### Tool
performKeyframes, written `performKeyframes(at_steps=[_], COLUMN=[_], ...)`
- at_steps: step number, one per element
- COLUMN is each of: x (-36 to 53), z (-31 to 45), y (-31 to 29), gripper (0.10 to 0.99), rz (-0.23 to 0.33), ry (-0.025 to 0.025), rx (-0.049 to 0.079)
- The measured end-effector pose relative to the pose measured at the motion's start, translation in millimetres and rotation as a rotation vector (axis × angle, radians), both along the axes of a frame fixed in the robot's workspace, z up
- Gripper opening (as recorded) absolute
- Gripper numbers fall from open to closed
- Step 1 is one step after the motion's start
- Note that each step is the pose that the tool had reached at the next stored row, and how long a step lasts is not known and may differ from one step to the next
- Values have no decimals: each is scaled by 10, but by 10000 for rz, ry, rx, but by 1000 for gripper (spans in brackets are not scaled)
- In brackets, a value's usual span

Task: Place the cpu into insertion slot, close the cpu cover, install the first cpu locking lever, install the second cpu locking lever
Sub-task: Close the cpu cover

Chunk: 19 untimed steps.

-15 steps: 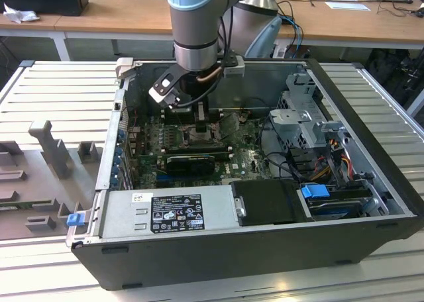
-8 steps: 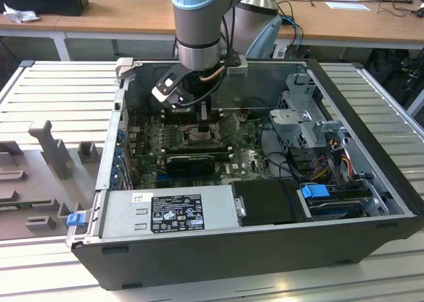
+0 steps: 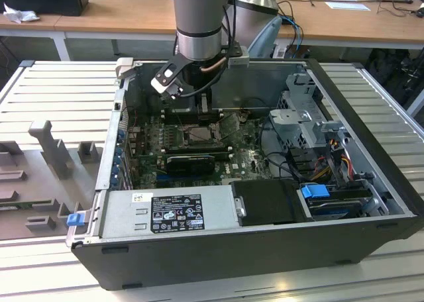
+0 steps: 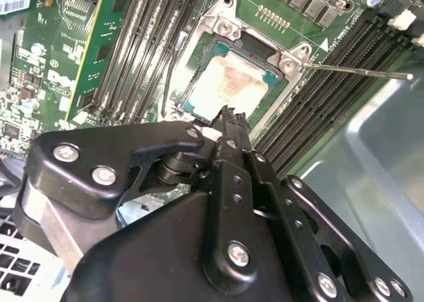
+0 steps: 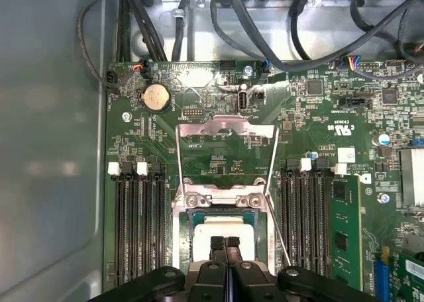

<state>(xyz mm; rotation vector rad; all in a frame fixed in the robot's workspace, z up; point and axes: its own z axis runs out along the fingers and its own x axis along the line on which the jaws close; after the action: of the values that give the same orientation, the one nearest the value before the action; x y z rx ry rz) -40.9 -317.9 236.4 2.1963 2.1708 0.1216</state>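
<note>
The cpu [image 4: 232,82], a pale silver square chip, lies flat in the insertion slot [image 4: 196,98] on the green board; in the first wrist view the cpu [image 5: 222,226] sits just beyond the fingertips. The cpu cover [image 5: 225,124], a thin silvery frame, stands swung open past its hinge. My gripper [image 5: 225,244] hovers right above the chip's near edge with its black fingers [image 4: 230,120] pressed together and nothing between them. In the exterior view the gripper [image 3: 201,110] hangs over the slot [image 3: 199,134]. Thin metal lever rods [image 4: 358,70] stick out unlatched beside the socket.
Long black memory slots [image 5: 136,222] flank the socket on both sides. A green card [image 5: 346,229] stands nearby. Black cables [image 5: 265,44] run along the case's back wall. In the exterior view the power supply [image 3: 169,212] and drive cage [image 3: 308,120] crowd the open case.
</note>
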Motion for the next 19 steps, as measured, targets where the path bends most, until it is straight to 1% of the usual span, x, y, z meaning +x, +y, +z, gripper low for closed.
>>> performKeyframes(at_steps=[3, 7, 8, 11, 13, 14, 17, 19], x=[6, 66, 68, 69, 69, 69, 79, 126], z=[5, 5, 6, 48, 97, 110, 119, 119], y=[0, 0, 0, 0, 0, 0, 0, 0], gripper=[106, 106, 106, 106, 106, 106, 106, 106], rz=[0, -5, -4, -6, -6, -5, -3, -6], ry=[-1, 0, 1, 1, 0, 0, 3, 10], rx=[3, 1, 0, 0, 1, 1, 2, 1])
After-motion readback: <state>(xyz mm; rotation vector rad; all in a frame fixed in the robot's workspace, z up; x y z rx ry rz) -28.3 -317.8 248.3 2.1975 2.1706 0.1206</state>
